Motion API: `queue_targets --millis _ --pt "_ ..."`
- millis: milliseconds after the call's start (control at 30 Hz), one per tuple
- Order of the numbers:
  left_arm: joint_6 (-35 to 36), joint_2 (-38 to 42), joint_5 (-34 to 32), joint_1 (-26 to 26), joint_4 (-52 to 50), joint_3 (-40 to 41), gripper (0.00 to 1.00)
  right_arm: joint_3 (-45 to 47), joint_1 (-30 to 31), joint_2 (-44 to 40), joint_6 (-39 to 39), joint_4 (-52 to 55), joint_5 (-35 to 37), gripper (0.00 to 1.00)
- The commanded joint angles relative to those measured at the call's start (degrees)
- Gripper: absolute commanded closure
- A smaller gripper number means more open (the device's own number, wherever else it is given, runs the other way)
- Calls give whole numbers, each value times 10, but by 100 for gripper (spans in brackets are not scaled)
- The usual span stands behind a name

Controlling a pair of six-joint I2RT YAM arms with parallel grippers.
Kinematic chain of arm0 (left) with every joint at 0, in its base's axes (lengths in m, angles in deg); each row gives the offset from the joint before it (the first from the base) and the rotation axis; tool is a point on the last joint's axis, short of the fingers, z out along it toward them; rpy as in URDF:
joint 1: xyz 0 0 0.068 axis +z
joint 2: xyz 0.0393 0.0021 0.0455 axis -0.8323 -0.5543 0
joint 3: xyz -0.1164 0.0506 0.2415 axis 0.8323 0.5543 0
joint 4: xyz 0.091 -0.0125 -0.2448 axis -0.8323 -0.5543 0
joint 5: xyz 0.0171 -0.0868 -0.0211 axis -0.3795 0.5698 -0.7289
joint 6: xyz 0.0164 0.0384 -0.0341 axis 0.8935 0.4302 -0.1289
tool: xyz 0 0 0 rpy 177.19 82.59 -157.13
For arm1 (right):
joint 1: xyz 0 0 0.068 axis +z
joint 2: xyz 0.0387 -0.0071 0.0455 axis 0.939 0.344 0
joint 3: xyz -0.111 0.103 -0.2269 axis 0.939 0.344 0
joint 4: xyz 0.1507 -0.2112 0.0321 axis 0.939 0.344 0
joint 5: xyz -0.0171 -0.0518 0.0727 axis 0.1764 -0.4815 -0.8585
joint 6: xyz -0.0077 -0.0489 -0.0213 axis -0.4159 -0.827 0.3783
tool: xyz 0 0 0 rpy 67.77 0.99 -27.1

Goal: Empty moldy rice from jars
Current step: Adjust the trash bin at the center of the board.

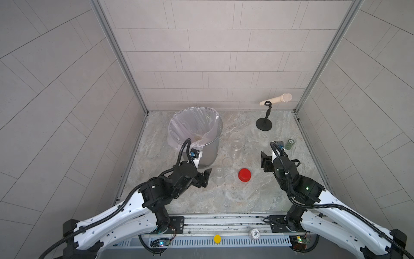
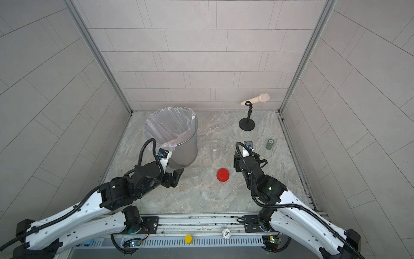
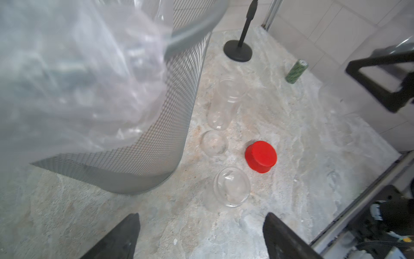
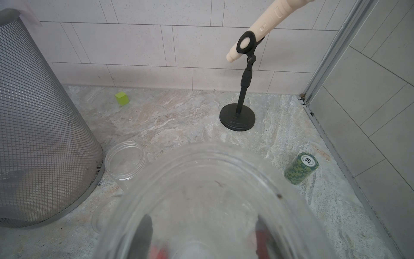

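My right gripper [image 4: 203,237] is shut on a clear jar [image 4: 212,179] that fills the right wrist view; its fingers show through the glass, and the jar looks empty. A second open jar [image 1: 236,149] stands upright to the right of the bin. A third jar [image 1: 219,176] stands just in front of my left gripper [image 1: 205,179], which is open with nothing between its fingers [image 3: 132,226]. Two clear lids [image 1: 227,161] [image 1: 229,179] and the red lid [image 1: 244,175] lie on the table. A pale beige patch of rice [image 1: 198,137] shows inside the bin liner.
The mesh metal bin [image 1: 210,152] with its plastic liner stands at the back left, close to my left wrist. A microphone stand [image 1: 264,124] is at the back right, with a green chip stack [image 1: 290,143] near it. A small green cube [image 4: 122,98] sits by the back wall.
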Motion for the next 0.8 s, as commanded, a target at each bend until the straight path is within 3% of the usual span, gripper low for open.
queue_targets --millis 0,233,567,767 --pt "-10 -4 -51 -1 37 20 12 1 -1 11 17 -16 14 57" --pt "-16 -24 -56 19 81 62 13 2 -5 50 32 -29 32 57" --pt "-33 -12 -10 81 142 131 16 45 -9 116 66 -108 36 57" --pt "-46 -48 30 133 184 154 17 44 -11 161 59 -139 28 56"
